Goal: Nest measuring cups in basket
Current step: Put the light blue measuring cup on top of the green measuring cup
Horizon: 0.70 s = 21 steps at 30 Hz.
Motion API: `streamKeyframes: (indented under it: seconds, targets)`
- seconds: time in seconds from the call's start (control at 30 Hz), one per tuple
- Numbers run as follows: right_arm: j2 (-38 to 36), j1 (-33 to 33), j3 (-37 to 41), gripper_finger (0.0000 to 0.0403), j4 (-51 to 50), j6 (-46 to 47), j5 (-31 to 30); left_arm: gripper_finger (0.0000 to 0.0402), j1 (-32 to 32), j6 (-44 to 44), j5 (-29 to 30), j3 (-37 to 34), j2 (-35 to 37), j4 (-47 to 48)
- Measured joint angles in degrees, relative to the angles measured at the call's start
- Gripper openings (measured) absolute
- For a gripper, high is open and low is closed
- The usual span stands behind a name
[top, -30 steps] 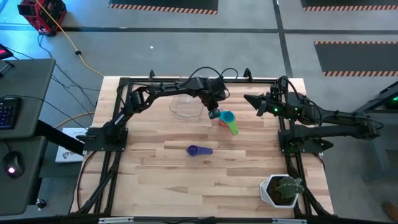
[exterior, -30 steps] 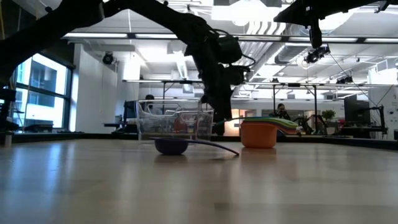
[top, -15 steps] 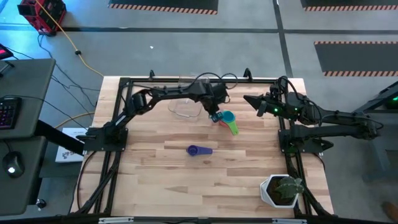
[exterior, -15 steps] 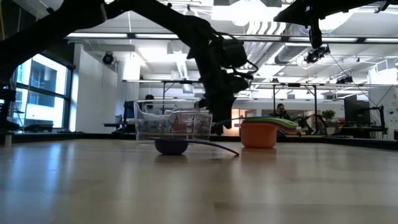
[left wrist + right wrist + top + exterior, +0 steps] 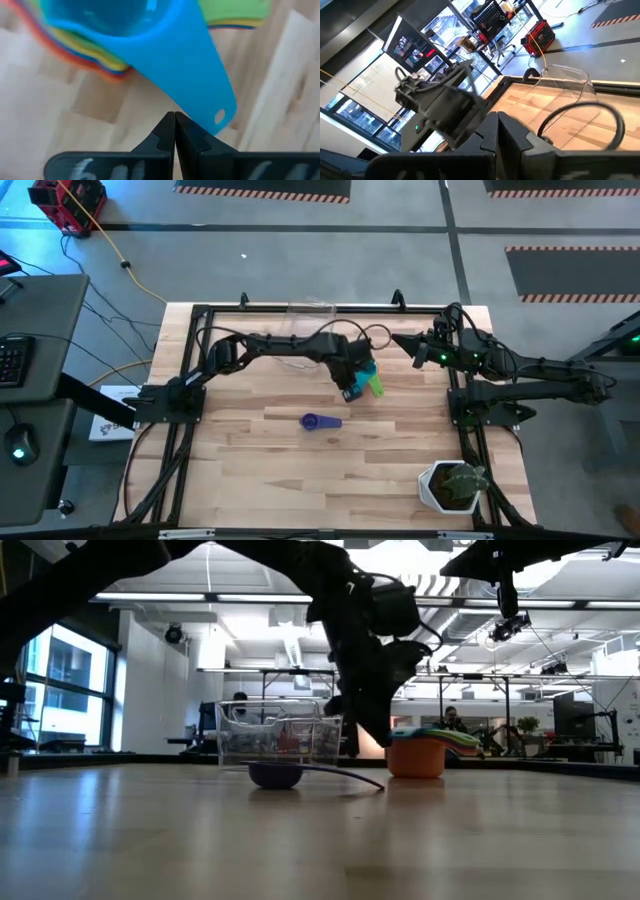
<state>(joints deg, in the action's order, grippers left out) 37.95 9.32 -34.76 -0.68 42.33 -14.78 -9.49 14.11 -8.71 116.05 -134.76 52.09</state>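
A stack of nested measuring cups (image 5: 370, 372) stands on the table right of centre. A blue cup (image 5: 125, 20) is on top, and green, yellow and orange handles fan out below it. The purple cup (image 5: 318, 421) lies alone nearer the table's near edge, bowl on the wood (image 5: 275, 775). The clear basket (image 5: 280, 735) stands beyond it and is partly hidden under my left arm in the high view. My left gripper (image 5: 350, 388) is shut and low beside the stack. My right gripper (image 5: 398, 339) is shut and held in the air at the table's far right. My left gripper's shut fingertips (image 5: 175, 122) meet the side edge of the blue cup's handle (image 5: 197, 107), near its free end with the small hole. They slant down from the far left. The cup sits nested on top of the stack, which stands on the table.
A white pot with a green plant (image 5: 455, 485) stands at the near right corner. Black frame rails (image 5: 190, 360) run along the table's edges. Bare wood lies near and left of the purple cup. The room behind, with a seated person (image 5: 452, 720), shows in the low view.
My left gripper has moved from beside the basket toward the table's near edge and down, ending low against the cup stack. The blue handle end at its fingertips has swung toward the near edge with it. The basket and the purple cup have stayed put.
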Motion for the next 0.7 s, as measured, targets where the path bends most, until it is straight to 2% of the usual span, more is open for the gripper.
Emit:
streamKeyframes:
  seconds: [0.47, 0.6, 0.7]
  targets:
    - [0.00, 0.00, 0.00, 0.0000, -0.01, -0.19, 0.01, 0.0000, 4.88, 2.17, 0.24, 0.00, 0.00, -15.19]
    - [0.00, 0.00, 0.00, 0.0000, -0.01, -0.18, 0.27, 0.0000, 5.06, 0.82, 0.08, 0.00, 0.00, -16.47]
    - [0.00, 0.00, 0.00, 0.0000, -0.06, -0.23, 0.47, 0.0000, 4.52, -1.26, -2.05, -0.04, 1.35, -13.70]
